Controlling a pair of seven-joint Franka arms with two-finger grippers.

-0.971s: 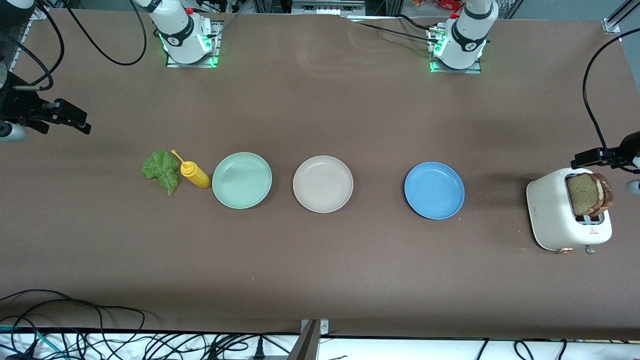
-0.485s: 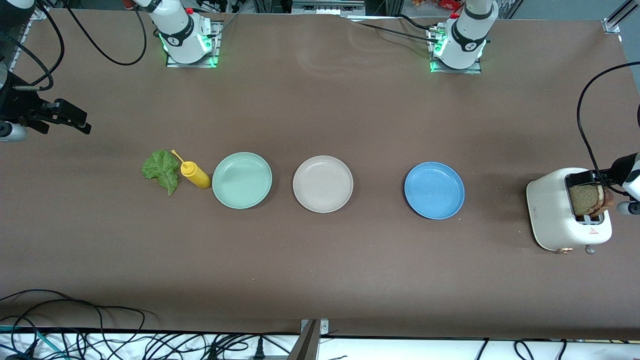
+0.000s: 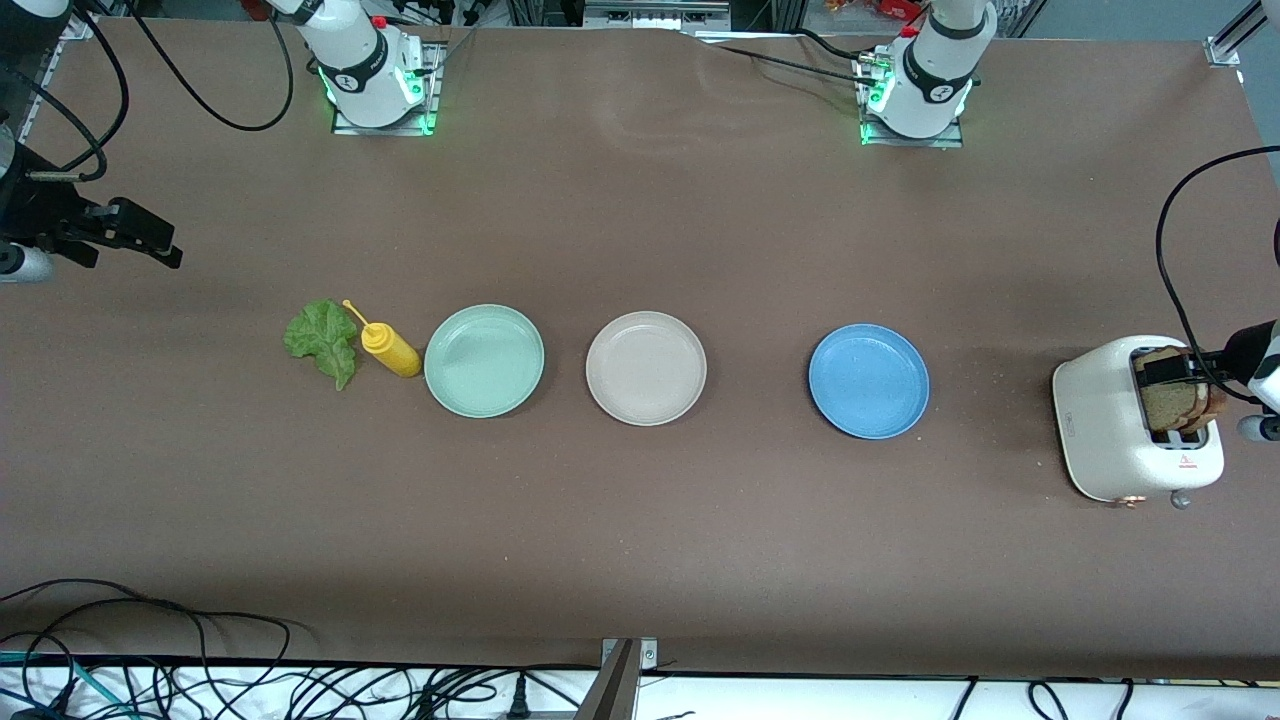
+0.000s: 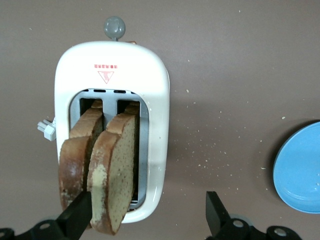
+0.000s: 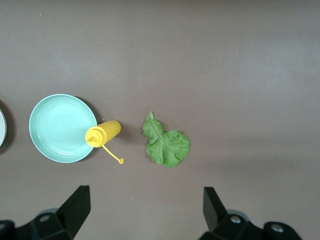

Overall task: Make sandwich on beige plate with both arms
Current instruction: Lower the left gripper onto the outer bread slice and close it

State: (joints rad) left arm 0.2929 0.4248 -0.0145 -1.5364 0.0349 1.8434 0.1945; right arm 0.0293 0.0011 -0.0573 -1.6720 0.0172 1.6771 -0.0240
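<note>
Left hand (image 4: 145,220) has dropped, open, over the toaster's (image 3: 1105,420) bread slices (image 4: 112,170).

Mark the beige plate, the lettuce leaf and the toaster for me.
beige plate (image 3: 598,385): front view, on its raised rim.
lettuce leaf (image 5: 167,146): right wrist view, middle of the leaf.
toaster (image 4: 159,87): left wrist view, white top shell beside the slots.

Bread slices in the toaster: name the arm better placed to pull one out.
Left. The left gripper is open over the toaster, right at the bread slices; the right gripper waits near the lettuce.
</note>
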